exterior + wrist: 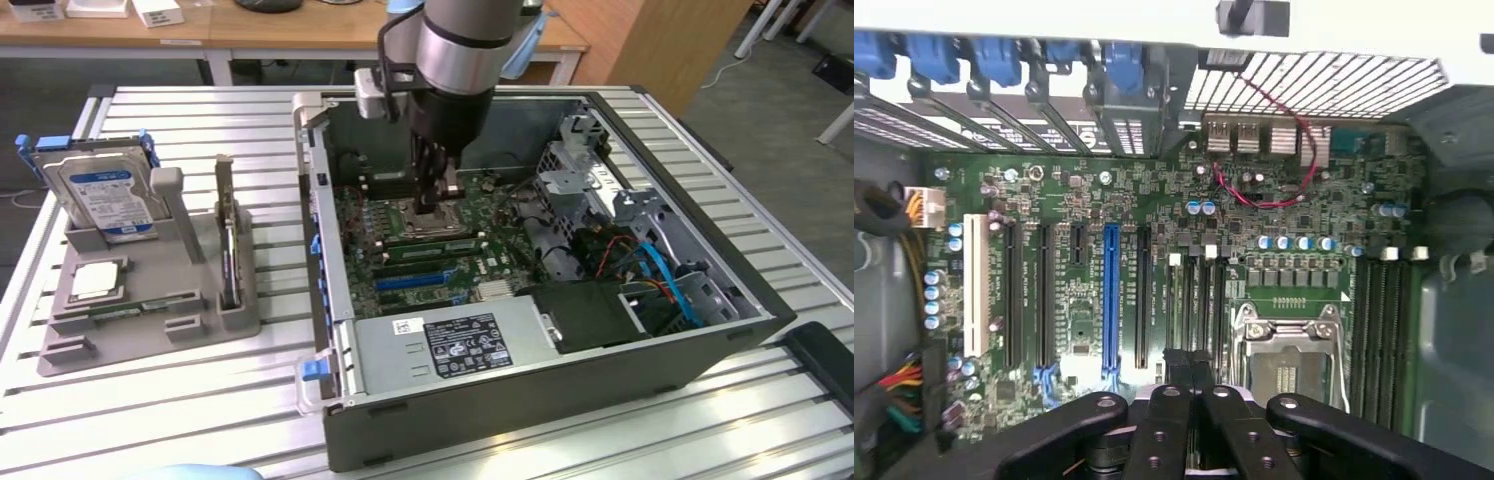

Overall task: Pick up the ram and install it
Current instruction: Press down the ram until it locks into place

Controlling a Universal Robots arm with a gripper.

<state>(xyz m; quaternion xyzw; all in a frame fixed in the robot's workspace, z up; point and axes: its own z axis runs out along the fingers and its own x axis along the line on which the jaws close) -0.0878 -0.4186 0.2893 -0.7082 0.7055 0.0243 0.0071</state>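
Closest in, finds tool (1189,395) pinched shut low over memory slots (1194,300) beside CPU socket (1289,345), no stick plainly gripped; spots one ram (118,312) lying in grey holder (134,345) on bench (200,400), well away from tool, so judges installing unfinished.

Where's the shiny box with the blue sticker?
The hard drive stands upright at the far end of the gray holder, on the exterior view's left, outside the open computer case.
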